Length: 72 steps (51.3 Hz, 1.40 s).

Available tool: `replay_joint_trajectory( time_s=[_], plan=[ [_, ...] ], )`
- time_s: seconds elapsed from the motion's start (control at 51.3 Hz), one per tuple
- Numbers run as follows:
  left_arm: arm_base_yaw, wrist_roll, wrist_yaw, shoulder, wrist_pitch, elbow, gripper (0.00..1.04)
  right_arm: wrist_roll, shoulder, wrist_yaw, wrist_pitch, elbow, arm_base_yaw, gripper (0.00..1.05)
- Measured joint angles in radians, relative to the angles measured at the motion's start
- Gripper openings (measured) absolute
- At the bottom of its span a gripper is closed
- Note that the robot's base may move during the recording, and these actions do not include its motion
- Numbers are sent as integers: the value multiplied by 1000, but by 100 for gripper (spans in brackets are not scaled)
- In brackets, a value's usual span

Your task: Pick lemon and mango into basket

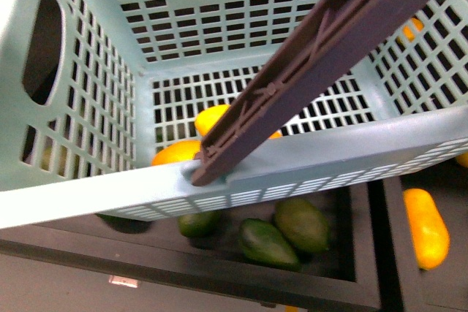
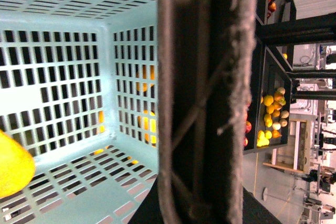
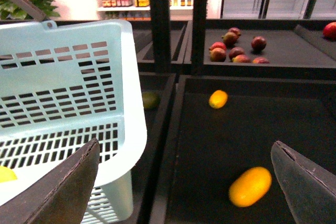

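The light-teal basket hangs tilted and fills the front view, its brown handle bar crossing it diagonally. My left gripper is shut on that bar, which hides its fingers. On the basket's floor lies a yellow fruit, the lemon, also seen as the lemon. A second yellow-orange fruit sits against the near rim, partly hidden. A mango lies in the black bin to the basket's right, and shows too as the mango. My right gripper hangs open above it, fingers wide apart.
Dark green oval fruits lie in the bin under the basket. Another yellow-orange fruit sits farther back in the right bin. Red apples lie in a bin behind. Black shelf posts and dividers stand between the bins.
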Motion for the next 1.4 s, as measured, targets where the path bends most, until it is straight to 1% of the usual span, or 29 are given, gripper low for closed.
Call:
replay_joint_trajectory(
  time_s=[0.214, 0.468, 0.916, 1.071, 1.325, 1.344, 1.364, 1.383, 1.403],
  plan=[
    [9, 7, -19, 0, 0, 0, 5, 0, 1, 0, -1, 0, 0, 96],
    [8, 5, -5, 0, 0, 1, 5, -1, 0, -1, 0, 0, 0, 96],
    [14, 5, -11, 0, 0, 0, 5, -1, -1, -7, -1, 0, -2, 96],
    [25, 24, -29, 0, 0, 1, 5, -1, -1, -6, -1, 0, -2, 96],
    [15, 15, -15, 0, 0, 0, 5, -1, -1, -6, -1, 0, -2, 96],
    [1, -5, -72, 0, 24, -5, 5, -1, -1, -3, -1, 0, -2, 96],
    [-7, -45, -154, 0, 73, -19, 5, -1, -1, -2, -1, 0, -2, 96],
    [-18, -98, -261, 4, 120, -27, 5, -1, -1, -2, -1, 0, -2, 96],
    [-29, -165, -398, 20, 165, -29, 5, -1, -1, -3, -1, 0, -2, 96]
  ],
)
